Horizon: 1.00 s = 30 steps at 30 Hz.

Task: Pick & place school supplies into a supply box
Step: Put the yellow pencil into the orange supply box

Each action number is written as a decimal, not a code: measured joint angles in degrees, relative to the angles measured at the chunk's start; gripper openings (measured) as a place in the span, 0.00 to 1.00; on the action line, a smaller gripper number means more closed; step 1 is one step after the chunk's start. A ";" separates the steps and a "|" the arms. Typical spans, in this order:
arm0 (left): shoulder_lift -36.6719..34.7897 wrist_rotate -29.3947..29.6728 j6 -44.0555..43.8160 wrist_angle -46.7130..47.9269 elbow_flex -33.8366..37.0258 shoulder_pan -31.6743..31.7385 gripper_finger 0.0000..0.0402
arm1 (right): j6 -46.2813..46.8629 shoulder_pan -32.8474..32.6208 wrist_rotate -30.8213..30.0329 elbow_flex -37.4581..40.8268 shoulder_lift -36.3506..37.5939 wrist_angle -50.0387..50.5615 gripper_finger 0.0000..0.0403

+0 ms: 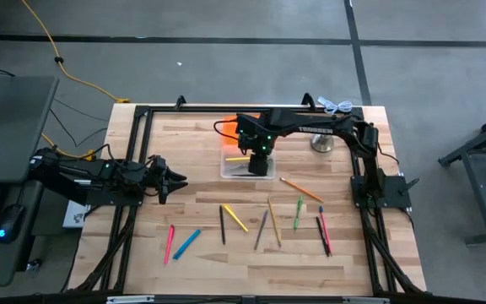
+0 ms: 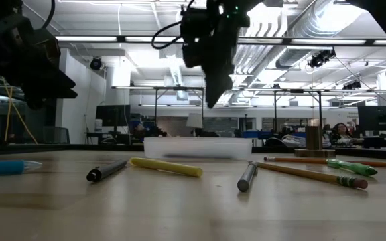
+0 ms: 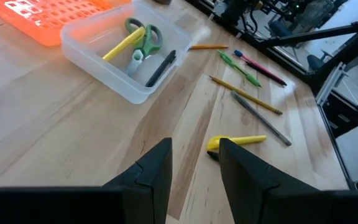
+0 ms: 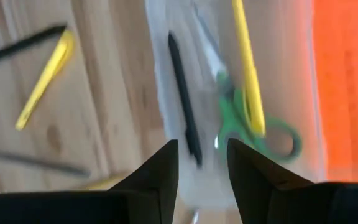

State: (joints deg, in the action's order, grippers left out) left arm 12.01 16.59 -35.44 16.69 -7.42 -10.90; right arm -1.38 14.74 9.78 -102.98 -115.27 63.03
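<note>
- High view shows you the right gripper [image 1: 261,160] hanging over the clear box [image 1: 248,164], which sits near the middle of the table's far edge, just beside an orange tray [image 1: 229,128].
- In the right wrist view its fingers [image 4: 160,171] stand narrowly apart with nothing between them; below them you see the box's contents.
- Inside the box lie green-handled scissors [image 3: 143,36], a yellow marker [image 3: 122,46] and a black pen [image 3: 161,67].
- Your left gripper [image 3: 194,180] waits above the table's left edge, its fingers parted and empty.
- Loose on the table toward the near edge you have a pink pen [image 1: 170,242] and a blue marker [image 1: 187,243] near the left corner, then a black pen with a yellow marker [image 1: 235,218] beside it, a grey pencil [image 1: 261,228], a brown pencil [image 1: 274,223], a green pen [image 1: 298,212], and a black and red pair [image 1: 323,233].
- An orange pencil [image 1: 300,189] lies between the box and those.
- A silver bell [image 1: 321,141] stands by the far right corner.
</note>
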 joint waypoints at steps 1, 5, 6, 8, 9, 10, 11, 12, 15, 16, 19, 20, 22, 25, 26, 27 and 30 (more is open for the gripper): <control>0.00 -0.25 0.00 0.00 0.00 0.00 0.40 | 0.03 -0.13 0.00 -0.96 0.01 2.28 0.28; 0.02 -0.61 -0.01 0.00 0.00 0.00 0.40 | 1.15 -0.99 0.21 -3.05 0.03 9.34 0.28; 0.02 -0.61 0.00 0.00 0.00 0.00 0.40 | 1.32 -1.32 0.23 -3.09 0.13 10.71 0.28; 0.02 -0.61 0.00 0.00 0.00 0.00 0.40 | 1.26 -2.18 0.40 -3.08 0.27 12.97 0.28; 0.02 -0.61 0.00 0.00 0.00 0.00 0.40 | 1.12 -2.71 0.40 -3.08 0.31 13.75 0.28; 0.02 -0.58 0.00 0.00 0.00 0.00 0.40 | 1.10 -3.28 0.42 -3.08 0.32 14.36 0.28; 0.02 -0.58 -0.01 0.00 0.00 0.00 0.40 | 1.06 -3.93 0.44 -3.08 0.36 15.00 0.28; 0.02 -0.58 0.00 0.00 0.00 0.00 0.40 | 0.88 -4.52 0.42 -3.06 0.40 15.42 0.28; 0.02 -0.58 0.00 0.01 0.00 0.00 0.40 | -0.33 -6.40 -0.33 -3.06 0.56 16.04 0.28; 0.01 -0.58 0.00 0.00 0.00 0.00 0.40 | -0.44 -7.02 -0.59 -3.06 0.58 16.35 0.28; 0.01 -0.58 0.00 0.01 0.00 0.00 0.40 | -0.56 -8.47 -0.74 -3.06 0.58 17.54 0.28; 0.02 -0.57 0.00 0.09 0.00 0.00 0.40 | -0.54 -8.84 -0.83 -3.06 0.58 17.74 0.28; 0.02 -0.57 0.00 0.46 0.00 0.00 0.40 | 0.57 -9.39 -0.95 -3.06 0.58 17.75 0.28; 0.00 -0.56 0.00 1.70 0.00 0.00 0.40 | 3.93 -9.55 -0.98 -3.06 0.58 17.77 0.28; 0.02 -0.56 0.00 2.02 0.00 0.00 0.40 | 4.96 -9.55 -0.92 -3.06 0.58 17.80 0.28; 0.02 -0.56 0.00 2.20 0.00 0.00 0.40 | 5.99 -9.55 -0.89 -3.06 0.58 17.82 0.28; 0.02 -0.66 -0.39 2.83 0.00 0.00 0.40 | 8.73 -9.81 -0.72 -3.06 0.58 19.19 0.28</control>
State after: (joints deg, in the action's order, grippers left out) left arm 12.03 15.94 -35.83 19.52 -7.42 -10.90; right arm 7.35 4.93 9.06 -106.04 -114.69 82.22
